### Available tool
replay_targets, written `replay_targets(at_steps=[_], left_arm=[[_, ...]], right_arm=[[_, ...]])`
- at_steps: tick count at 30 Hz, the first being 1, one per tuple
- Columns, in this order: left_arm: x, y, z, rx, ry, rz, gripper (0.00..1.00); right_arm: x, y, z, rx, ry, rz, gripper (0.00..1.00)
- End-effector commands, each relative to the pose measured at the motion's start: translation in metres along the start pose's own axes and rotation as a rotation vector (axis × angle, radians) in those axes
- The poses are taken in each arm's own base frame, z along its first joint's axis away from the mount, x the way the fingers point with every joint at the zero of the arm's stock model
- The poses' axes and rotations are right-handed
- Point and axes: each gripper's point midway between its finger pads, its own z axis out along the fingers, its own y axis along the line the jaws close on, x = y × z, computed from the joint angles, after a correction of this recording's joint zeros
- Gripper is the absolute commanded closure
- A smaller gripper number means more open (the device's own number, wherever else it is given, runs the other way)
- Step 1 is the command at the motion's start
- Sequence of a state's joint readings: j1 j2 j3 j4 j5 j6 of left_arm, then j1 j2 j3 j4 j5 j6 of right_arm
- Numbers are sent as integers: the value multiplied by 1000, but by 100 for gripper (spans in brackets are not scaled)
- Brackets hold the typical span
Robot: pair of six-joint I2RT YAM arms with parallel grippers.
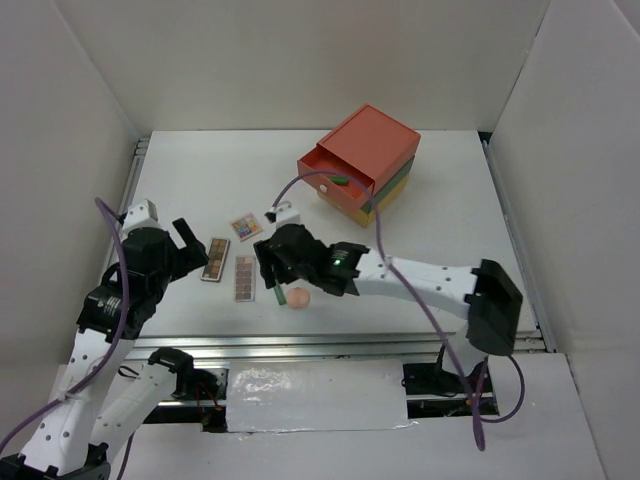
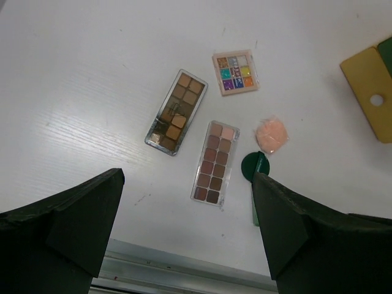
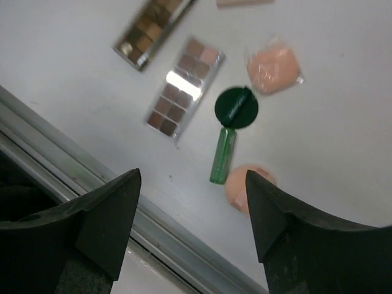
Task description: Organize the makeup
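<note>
The makeup lies on the white table. Two narrow brown eyeshadow palettes (image 2: 177,113) (image 2: 215,162) lie side by side, with the small square multicolour palette (image 2: 235,72) beyond them. A pink puff-like round (image 3: 274,68), a dark-green round compact (image 3: 236,107), a green tube (image 3: 222,155) and a pink round compact (image 3: 245,187) lie close together. My right gripper (image 3: 192,174) is open and empty, hovering above the tube and compacts (image 1: 270,268). My left gripper (image 2: 185,179) (image 1: 192,245) is open and empty, left of the palettes. A green item (image 1: 340,181) lies in the open orange drawer.
The stacked orange, green and yellow drawer box (image 1: 360,160) stands at the back right, its orange drawer pulled open. The metal rail of the table's near edge (image 3: 73,165) runs just below the makeup. White walls enclose the table on three sides.
</note>
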State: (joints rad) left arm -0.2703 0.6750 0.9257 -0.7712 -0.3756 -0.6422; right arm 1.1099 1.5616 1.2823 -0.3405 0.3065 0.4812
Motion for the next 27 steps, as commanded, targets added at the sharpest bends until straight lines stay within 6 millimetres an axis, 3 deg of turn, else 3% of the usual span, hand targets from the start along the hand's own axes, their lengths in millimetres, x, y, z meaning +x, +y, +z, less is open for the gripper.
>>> replay_targets(at_steps=[1, 10, 18, 26, 27], left_arm=[[-21, 7, -12, -30, -90, -65, 1], [-17, 0, -9, 6, -66, -41, 1], [-17, -3, -10, 29, -67, -31, 1], [-17, -6, -10, 49, -65, -23, 1], [-16, -7, -10, 51, -62, -22, 1]], right_arm=[[39, -4, 31, 81, 76, 18, 26], [93, -7, 87, 143, 234, -39, 31], [110, -14, 104, 176, 263, -31, 37], [122, -16, 115, 183, 288, -44, 56], [121, -16, 115, 182, 284, -45, 65]])
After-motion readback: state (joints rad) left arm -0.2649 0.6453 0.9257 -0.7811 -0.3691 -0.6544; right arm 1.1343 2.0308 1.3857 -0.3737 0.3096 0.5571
